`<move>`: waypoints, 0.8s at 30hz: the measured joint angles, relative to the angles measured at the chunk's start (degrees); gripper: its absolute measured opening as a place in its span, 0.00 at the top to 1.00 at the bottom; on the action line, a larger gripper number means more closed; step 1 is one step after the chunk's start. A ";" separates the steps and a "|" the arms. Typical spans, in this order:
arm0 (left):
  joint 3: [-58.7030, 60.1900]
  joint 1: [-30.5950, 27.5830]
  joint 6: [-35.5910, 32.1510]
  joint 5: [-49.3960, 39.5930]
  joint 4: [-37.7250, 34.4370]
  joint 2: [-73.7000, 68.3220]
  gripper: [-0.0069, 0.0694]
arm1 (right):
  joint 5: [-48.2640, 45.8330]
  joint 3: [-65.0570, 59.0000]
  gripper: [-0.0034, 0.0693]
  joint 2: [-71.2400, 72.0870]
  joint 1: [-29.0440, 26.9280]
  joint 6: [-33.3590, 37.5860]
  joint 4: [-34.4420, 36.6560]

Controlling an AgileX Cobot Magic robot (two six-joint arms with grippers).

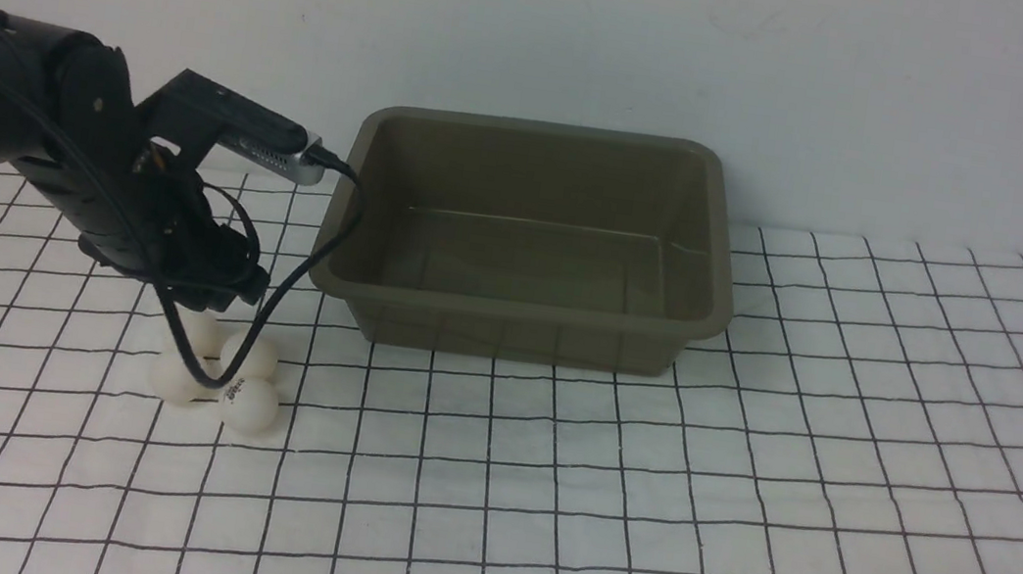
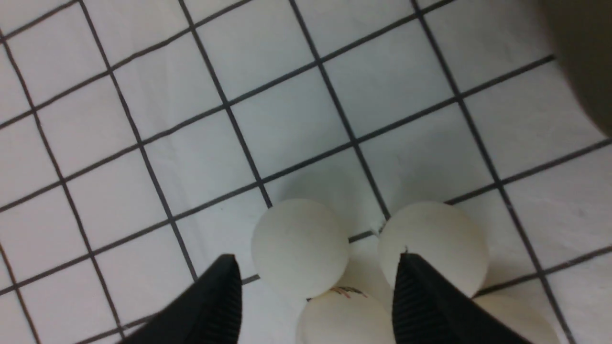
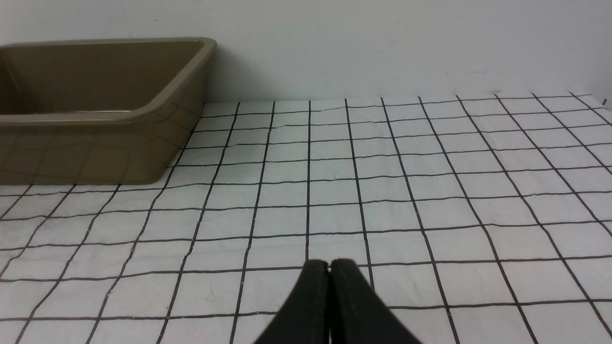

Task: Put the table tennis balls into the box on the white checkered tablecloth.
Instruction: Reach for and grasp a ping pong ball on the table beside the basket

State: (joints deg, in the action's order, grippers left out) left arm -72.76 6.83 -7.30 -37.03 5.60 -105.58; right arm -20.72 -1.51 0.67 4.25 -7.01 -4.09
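Several white table tennis balls lie bunched together on the white checkered tablecloth, left of the box; the nearest ball bears a dark logo, with others behind it. My left gripper hangs right over the bunch. In the left wrist view it is open, and one ball and the logo ball lie between its fingers. Another ball sits behind the other finger. My right gripper is shut on nothing, high over bare cloth.
The olive-grey box stands against the white back wall, its inside bare. A black cable loops from the left wrist down past the balls. In the right wrist view the box's corner lies off to one side.
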 joint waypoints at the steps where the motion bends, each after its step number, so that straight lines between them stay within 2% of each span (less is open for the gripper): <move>1: -0.57 -0.06 0.53 -0.48 0.64 -0.88 0.40 | 0.00 0.00 0.98 0.00 0.00 0.00 0.00; 7: -2.92 -2.02 2.46 -1.82 1.86 -3.52 0.40 | 0.00 0.00 0.98 0.00 0.00 0.00 0.00; 11: -2.92 -3.35 2.31 -1.84 -0.37 -4.18 0.40 | 0.00 0.00 0.98 0.00 0.00 0.00 0.00; 17: -2.92 -3.72 -1.21 -2.01 -5.09 -5.46 0.40 | 0.00 0.00 0.98 0.00 0.00 0.00 0.00; 24: -2.96 -3.72 -2.90 -1.96 -6.97 -6.67 0.40 | 0.00 0.00 0.98 0.00 0.00 0.00 0.00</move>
State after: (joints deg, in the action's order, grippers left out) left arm -75.73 3.11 -10.21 -38.98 -1.38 -112.25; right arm -20.72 -1.51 0.67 4.25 -7.01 -4.09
